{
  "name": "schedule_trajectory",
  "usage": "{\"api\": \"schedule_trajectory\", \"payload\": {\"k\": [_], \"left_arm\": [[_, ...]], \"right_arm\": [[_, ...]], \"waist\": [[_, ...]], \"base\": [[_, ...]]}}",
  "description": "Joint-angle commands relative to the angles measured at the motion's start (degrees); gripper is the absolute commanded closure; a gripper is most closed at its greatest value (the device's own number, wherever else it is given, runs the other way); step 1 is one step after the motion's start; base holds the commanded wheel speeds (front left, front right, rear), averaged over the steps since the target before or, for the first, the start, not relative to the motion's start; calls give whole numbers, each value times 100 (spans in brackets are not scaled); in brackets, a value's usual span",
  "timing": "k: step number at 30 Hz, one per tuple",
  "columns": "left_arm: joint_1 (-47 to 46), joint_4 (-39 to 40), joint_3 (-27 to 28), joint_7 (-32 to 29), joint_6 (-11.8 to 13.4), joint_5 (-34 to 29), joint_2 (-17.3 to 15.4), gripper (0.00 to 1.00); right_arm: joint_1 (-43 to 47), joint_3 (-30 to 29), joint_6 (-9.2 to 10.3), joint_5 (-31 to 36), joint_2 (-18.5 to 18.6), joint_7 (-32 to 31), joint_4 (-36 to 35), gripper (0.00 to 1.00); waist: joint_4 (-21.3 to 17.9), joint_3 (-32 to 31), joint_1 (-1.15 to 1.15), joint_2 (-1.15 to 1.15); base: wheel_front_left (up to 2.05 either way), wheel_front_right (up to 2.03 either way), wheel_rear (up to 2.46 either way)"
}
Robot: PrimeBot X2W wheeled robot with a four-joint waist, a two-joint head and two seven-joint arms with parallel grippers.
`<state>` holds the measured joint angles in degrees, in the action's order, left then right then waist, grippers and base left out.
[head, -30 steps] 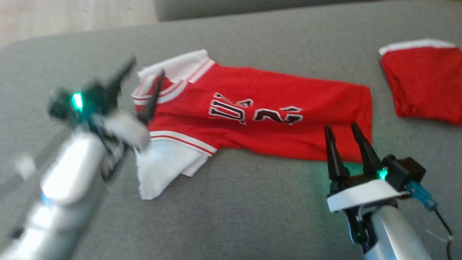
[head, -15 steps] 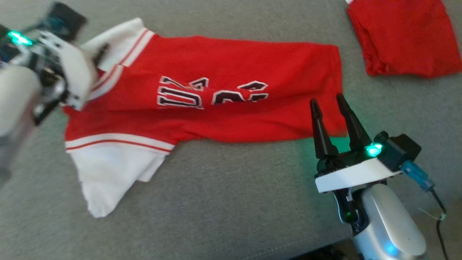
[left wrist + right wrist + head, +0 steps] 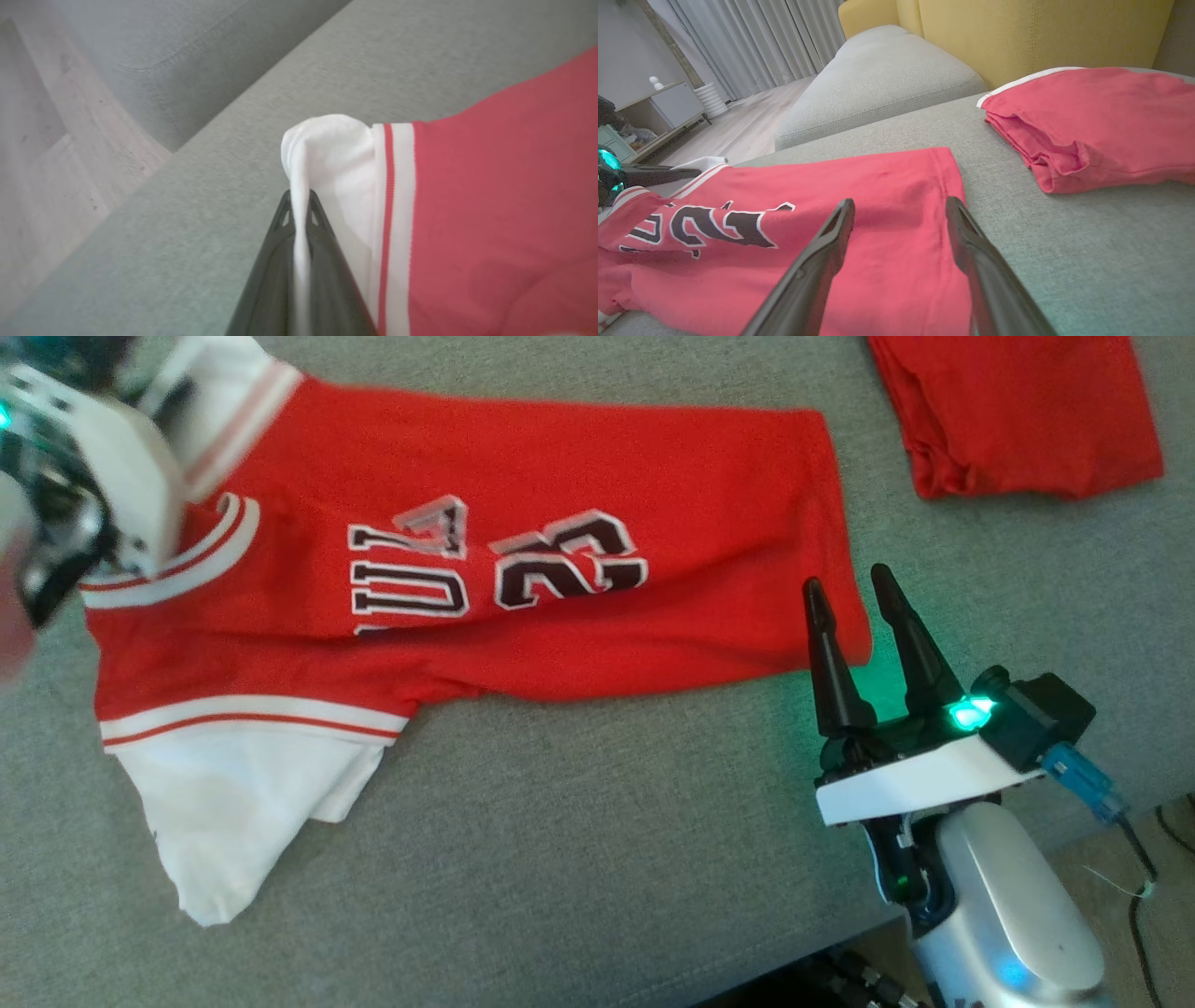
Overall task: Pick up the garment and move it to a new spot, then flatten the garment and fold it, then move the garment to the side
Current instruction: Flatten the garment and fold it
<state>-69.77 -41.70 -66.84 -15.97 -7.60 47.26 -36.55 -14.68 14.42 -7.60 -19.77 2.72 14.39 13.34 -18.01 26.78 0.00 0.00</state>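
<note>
Across the cushion [image 3: 579, 821] the jersey [image 3: 653, 457] lies spread, its white corner at ten o'clock pinched in my left gripper [image 3: 299, 198]. My right gripper [image 3: 847, 579] hangs wide at the three-o'clock hem, perhaps just clear of it. Red cloth [image 3: 1018, 420] sits at two o'clock.

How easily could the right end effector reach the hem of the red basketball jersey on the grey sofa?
Probably yes: the right end effector stands open at the hem of the red basketball jersey, with nothing between them. The folded red garment lies apart.
</note>
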Motion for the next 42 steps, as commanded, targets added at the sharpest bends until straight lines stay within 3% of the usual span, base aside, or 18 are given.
{"api": "schedule_trajectory", "payload": {"k": [1, 13, 19, 21, 22, 23, 26, 35, 42], "left_arm": [[-407, -28, 246, 103, 18, -64, -195, 100], [-1281, -1545, 610, 1645, 683, -432, 121, 100], [-1590, -2092, 774, 2457, 1263, -546, 161, 100], [-1607, -2220, 763, 2664, 1354, -595, 220, 100], [-1560, -2281, 757, 2688, 1303, -574, 274, 87], [-1495, -2345, 750, 2664, 1218, -536, 338, 0], [-1398, -2481, 693, 2715, 1063, -527, 485, 0], [-1130, -2568, 893, 3064, 1030, -362, 794, 0], [-239, -1413, 1522, 3095, 1201, -477, 867, 0]], "right_arm": [[-89, 118, 11, -38, 16, 61, -199, 0], [-97, 278, 11, -4, 16, 61, -200, 0], [-115, 323, 11, 1, 16, 61, -183, 0], [-117, 313, 11, 20, 16, 61, -171, 0], [-119, 313, 11, 29, 16, 61, -161, 0], [-121, 310, 11, 38, 16, 61, -149, 0], [-133, 304, 11, 57, 16, 61, -130, 0], [-183, 118, 11, 145, 16, 61, -113, 0], [-67, -173, 11, 342, 16, 61, 2, 0]], "waist": [[1, 16, 0, 0], [-43, 140, 0, 0], [-32, 167, 0, 0], [-4, 167, 0, 0], [8, 163, 0, 0], [26, 160, 0, 0], [93, 146, 0, 0], [430, -125, 0, 0], [1057, -804, 0, 0]], "base": [[0, 0, 0], [0, 0, 0], [0, 0, 0], [0, 0, 0], [0, 0, 0], [0, 0, 0], [0, 0, 0], [0, 0, 0], [0, 0, 0]]}}
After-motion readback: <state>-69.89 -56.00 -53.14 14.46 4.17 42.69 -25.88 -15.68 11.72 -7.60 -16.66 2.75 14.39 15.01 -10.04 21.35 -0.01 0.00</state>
